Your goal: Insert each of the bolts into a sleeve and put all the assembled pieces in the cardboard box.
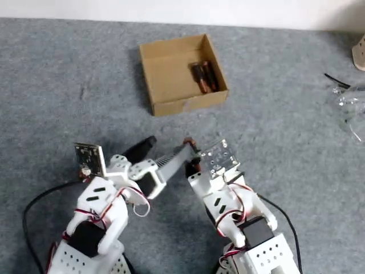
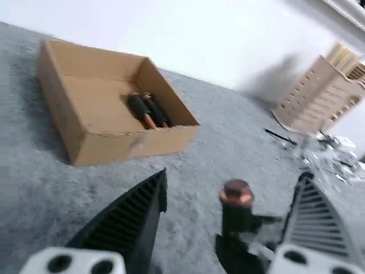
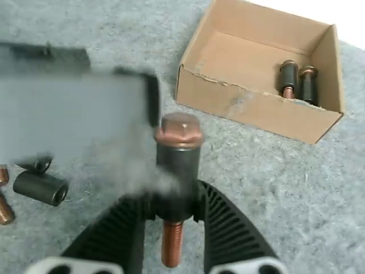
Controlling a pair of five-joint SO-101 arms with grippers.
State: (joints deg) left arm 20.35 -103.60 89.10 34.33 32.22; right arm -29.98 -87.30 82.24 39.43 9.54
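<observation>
Two assembled pieces (image 1: 204, 77), copper bolts in black sleeves, already lie side by side in the open brown cardboard box (image 1: 165, 68). Right gripper (image 3: 173, 197) is clamped on a third black cylindrical sleeve (image 3: 177, 168) with a copper hex-head bolt (image 3: 178, 132) through it, held upright, thread poking out underneath. Left gripper (image 2: 234, 180) is spread wide with nothing in it, and that held piece shows between its black ribbed fingers (image 2: 131, 217). A loose black sleeve (image 3: 40, 187) lies on the grey carpet (image 1: 285, 114) nearby

Grey carpet (image 1: 57, 85), white wall (image 1: 171, 8) behind.
</observation>
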